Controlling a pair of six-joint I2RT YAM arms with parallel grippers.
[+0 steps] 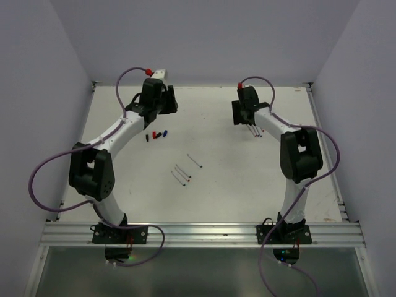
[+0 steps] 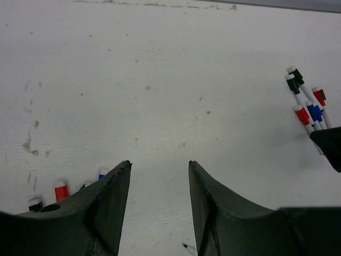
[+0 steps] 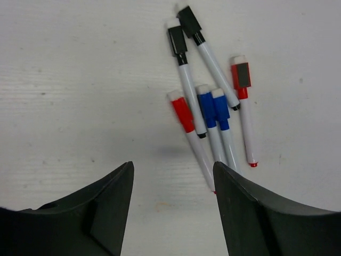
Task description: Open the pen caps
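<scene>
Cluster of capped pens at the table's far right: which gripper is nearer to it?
Right. The cluster of capped pens lies just ahead of the open right gripper. The left gripper is well away on the other side, near the loose caps.

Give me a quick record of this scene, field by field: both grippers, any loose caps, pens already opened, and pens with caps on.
left gripper: open, holding nothing, above bare table
right gripper: open, holding nothing, just short of the capped pens
loose caps: four in a row, black, red, black and blue, beside the left gripper
uncapped pens: four, lying mid-table, apart from both grippers
capped pens: six in a loose cluster, with two black, two blue and two red caps
task progress: partly done
</scene>
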